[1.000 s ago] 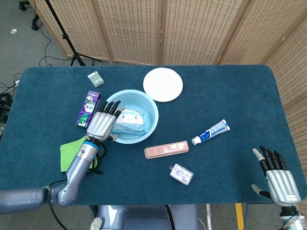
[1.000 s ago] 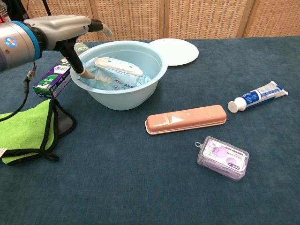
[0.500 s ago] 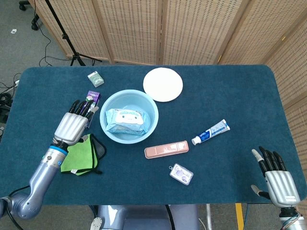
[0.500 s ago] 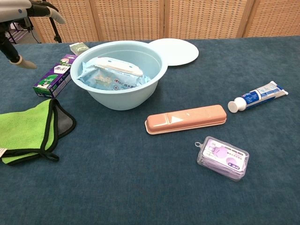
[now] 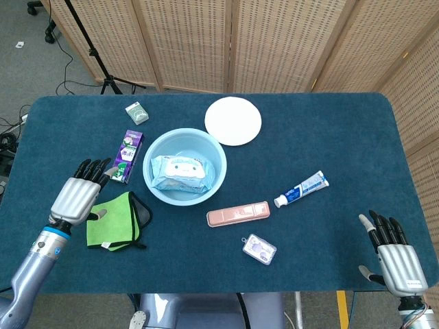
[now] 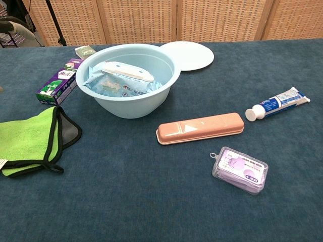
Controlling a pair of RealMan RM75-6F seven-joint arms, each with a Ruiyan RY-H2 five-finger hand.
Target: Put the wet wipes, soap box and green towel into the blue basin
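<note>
- One of the three task items is already placed: the wet wipes lie inside the blue basin, flat on its floor.
- Two items are outstanding. The green towel lies folded on the tabletop, just beside the left hand on its inner side and slightly nearer the robot. The pink soap box lies on the basin's near side, well away from both hands.
- Left hand: empty, fingers extended and slightly apart, hovering at the towel's outer edge. It does not touch the cloth. The chest view shows only a sliver of it at the frame's left border.
- Right hand: empty, fingers extended and apart, at the near right corner of the tabletop, well apart from every task item.
- Governing relation, in my judgement: the towel is the next logical pick, and the left hand is plainly the nearer one. The basin lies beyond the towel, further inward and away from the robot.
- Soap box: its long axis runs nearly across the tabletop, tilted a little. It sits roughly midway between the hands, somewhat closer to the left.
- Bystanders: a purple carton lies just ahead of the left fingertips; a white plate, a toothpaste tube and a small lilac case are also present.
</note>
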